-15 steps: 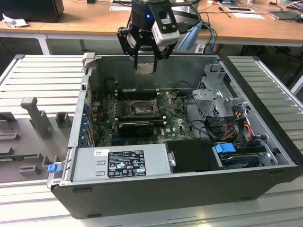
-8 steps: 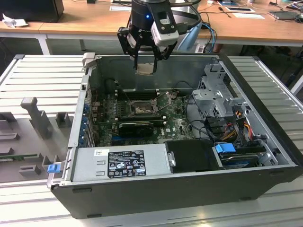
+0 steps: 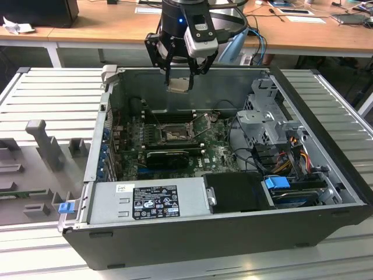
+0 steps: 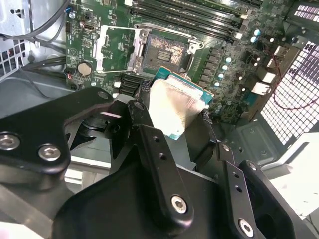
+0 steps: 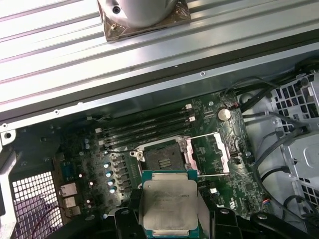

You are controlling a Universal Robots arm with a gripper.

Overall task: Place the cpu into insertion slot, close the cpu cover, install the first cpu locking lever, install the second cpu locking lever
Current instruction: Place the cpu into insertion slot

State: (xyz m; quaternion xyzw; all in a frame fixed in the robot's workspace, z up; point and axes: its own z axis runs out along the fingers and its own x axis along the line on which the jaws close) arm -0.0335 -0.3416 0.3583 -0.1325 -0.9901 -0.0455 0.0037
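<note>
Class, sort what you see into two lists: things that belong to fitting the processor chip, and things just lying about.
Belong to the job: gripper, shut on the chip; socket, bare; cover, swung open.
Lying about: memory slots; power supply; drive cage; coin battery.

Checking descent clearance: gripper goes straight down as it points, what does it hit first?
Nothing before the board, as far as shown. The cpu it holds leads the gripper and looks roughly over the open insertion slot, cpu cover swung aside. Depth is unclear, so alignment is a guess.
</note>
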